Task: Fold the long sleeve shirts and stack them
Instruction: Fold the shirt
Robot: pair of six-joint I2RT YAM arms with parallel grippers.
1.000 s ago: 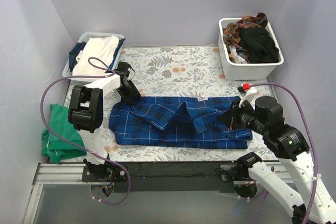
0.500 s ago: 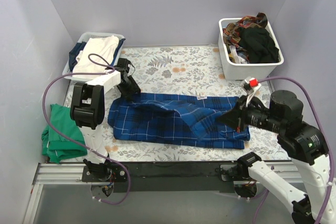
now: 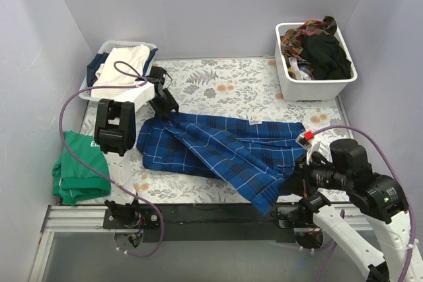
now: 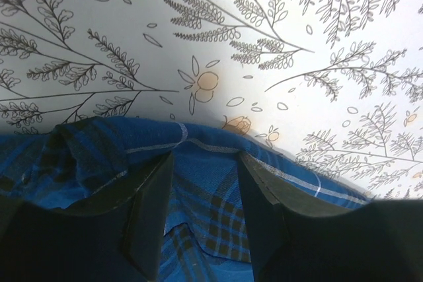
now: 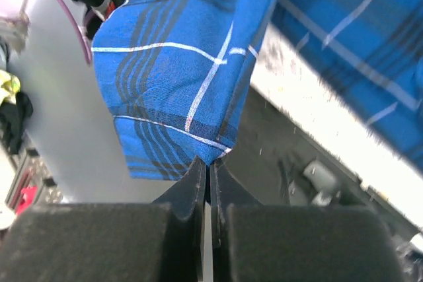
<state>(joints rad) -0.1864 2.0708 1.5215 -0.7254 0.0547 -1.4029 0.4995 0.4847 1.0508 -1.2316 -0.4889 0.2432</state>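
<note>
My right tool (image 5: 209, 167) pinches only a plaid shirt (image 3: 218, 143) corner, lower right; left tool (image 4: 205, 170) stands parted, so the shirt may slide off the counter (image 3: 225, 77).

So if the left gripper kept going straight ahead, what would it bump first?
The left gripper would most likely meet the blue plaid shirt bunched at its tips first; the flowery table cloth lies beyond. Depth is unclear.

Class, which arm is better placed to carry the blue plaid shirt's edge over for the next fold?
Right: the right gripper is shut on the shirt edge; left gripper stands open.
</note>
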